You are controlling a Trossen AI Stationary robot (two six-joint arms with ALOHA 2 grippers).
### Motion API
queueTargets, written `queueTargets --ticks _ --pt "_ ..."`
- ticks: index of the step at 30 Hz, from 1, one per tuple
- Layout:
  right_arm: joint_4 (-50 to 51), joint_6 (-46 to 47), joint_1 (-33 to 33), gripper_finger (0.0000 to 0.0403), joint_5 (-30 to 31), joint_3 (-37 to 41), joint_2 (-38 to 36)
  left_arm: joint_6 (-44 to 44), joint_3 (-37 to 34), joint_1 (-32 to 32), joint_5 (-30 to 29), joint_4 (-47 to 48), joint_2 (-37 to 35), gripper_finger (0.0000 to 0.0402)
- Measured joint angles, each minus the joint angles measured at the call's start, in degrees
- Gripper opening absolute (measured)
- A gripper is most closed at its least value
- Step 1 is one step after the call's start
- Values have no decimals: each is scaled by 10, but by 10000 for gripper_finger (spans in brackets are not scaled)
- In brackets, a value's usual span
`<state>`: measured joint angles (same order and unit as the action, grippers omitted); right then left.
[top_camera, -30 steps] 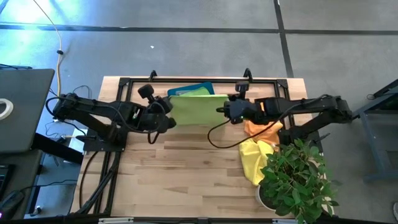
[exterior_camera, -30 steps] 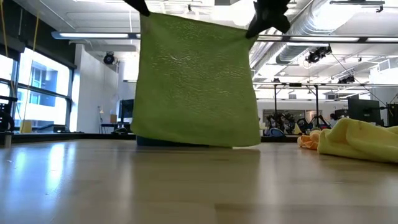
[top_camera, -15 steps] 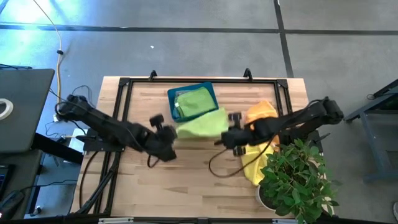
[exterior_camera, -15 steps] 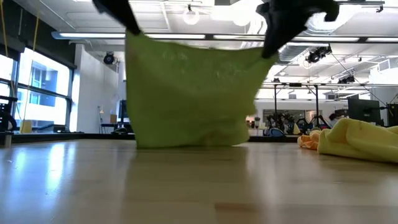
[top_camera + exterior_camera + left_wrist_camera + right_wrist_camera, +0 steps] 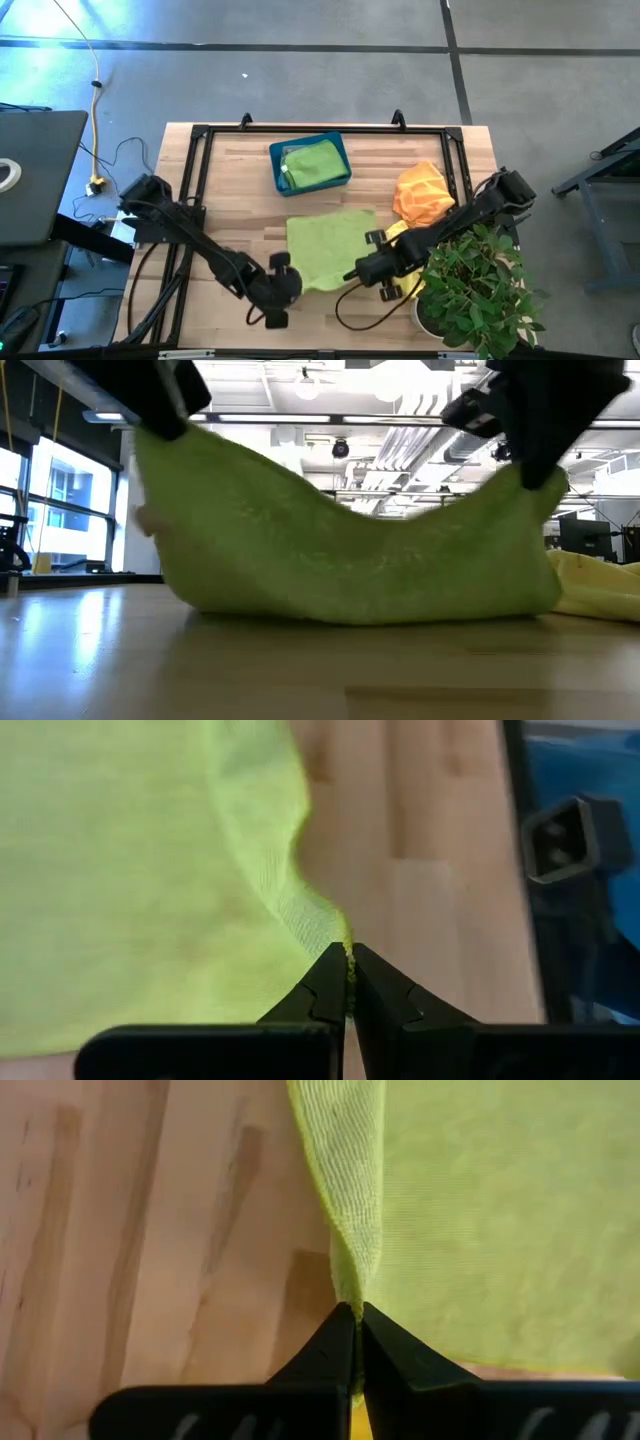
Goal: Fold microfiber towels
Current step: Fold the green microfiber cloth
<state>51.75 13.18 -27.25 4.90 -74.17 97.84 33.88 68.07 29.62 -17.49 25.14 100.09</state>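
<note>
Wooden surface (image 5: 230, 190), lime green towel (image 5: 325, 245) spread, not yet folded.
Left end effector (image 5: 285, 287) and right end effector (image 5: 362, 270) each clamp a near corner; orange towel (image 5: 422, 193) waits.

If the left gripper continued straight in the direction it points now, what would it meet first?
Most likely the lime green towel itself: the left gripper is shut on its corner, and the cloth spreads ahead over the table. Farther on, probably the teal bin, though depth is unclear.
</note>
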Motion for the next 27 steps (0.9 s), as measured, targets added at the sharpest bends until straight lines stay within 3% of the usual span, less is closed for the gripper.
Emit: queueTargets --ticks 6,13,27 --pt "3 -21 -9 0 -26 0 25 0 0 -1 7 -19 23 3" --pt "35 -54 20 0 20 0 21 7 0 -27 -72 43 11 3" --pt "61 -110 111 0 106 0 22 37 0 -95 -169 181 13 3"
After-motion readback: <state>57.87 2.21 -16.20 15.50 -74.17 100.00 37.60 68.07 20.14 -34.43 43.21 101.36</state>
